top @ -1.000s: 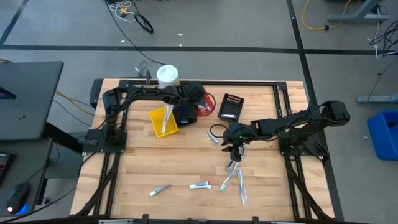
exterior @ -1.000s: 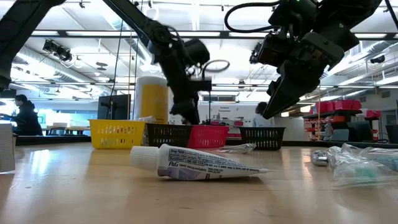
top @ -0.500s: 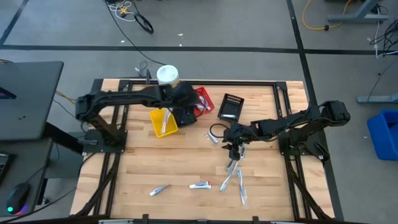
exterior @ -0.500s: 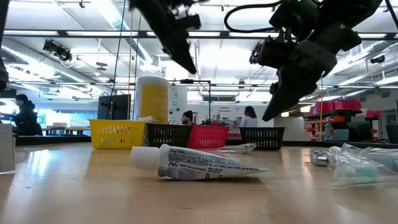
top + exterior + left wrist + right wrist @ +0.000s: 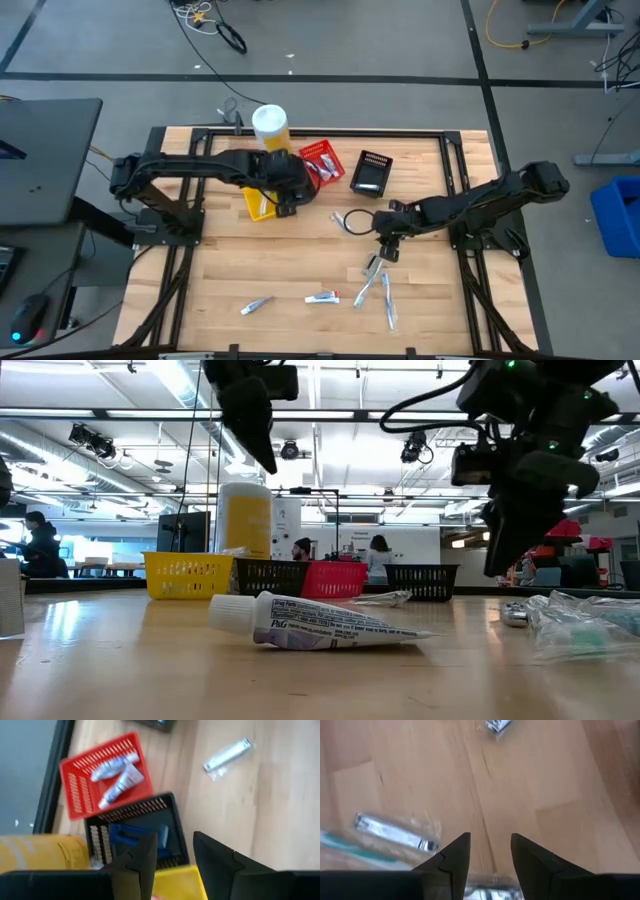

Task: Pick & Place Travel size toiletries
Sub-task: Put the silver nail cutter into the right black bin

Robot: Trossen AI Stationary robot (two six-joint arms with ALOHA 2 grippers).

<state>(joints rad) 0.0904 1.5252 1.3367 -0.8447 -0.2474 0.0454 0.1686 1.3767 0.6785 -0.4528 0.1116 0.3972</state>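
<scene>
Left gripper (image 5: 172, 865) raised over the back left of the desk (image 5: 240, 260), by the yellow basket (image 5: 262, 199) and the black basket (image 5: 137, 832); fingers (image 5: 142, 862) parted by a narrow gap, nothing between them. Right gripper (image 5: 490, 852) low over the middle right of the desk, just above the cluster of wrapped toiletries (image 5: 377, 283); fingers (image 5: 452, 860) likewise a narrow gap apart and empty. Two white tubes (image 5: 117, 777) lying in the red basket (image 5: 75, 785), dark blue sticks (image 5: 135, 837) in the black basket beside it. Silvery packet (image 5: 227, 756) flat on bare wood, apart from the baskets. Second black basket (image 5: 371, 172) farther right along the back edge. Large yellow canister (image 5: 270, 125) with white lid standing at the back, behind the yellow basket. Near the front edge, a white tube (image 5: 322, 297) and another small tube (image 5: 257, 305) lying well apart from the baskets; from the low view, one tube (image 5: 315, 622) on its side, cap toward the left. Clear-wrapped toothbrushes (image 5: 585, 625) at the desk's right side. People (image 5: 380, 555) far off in the room behind.
</scene>
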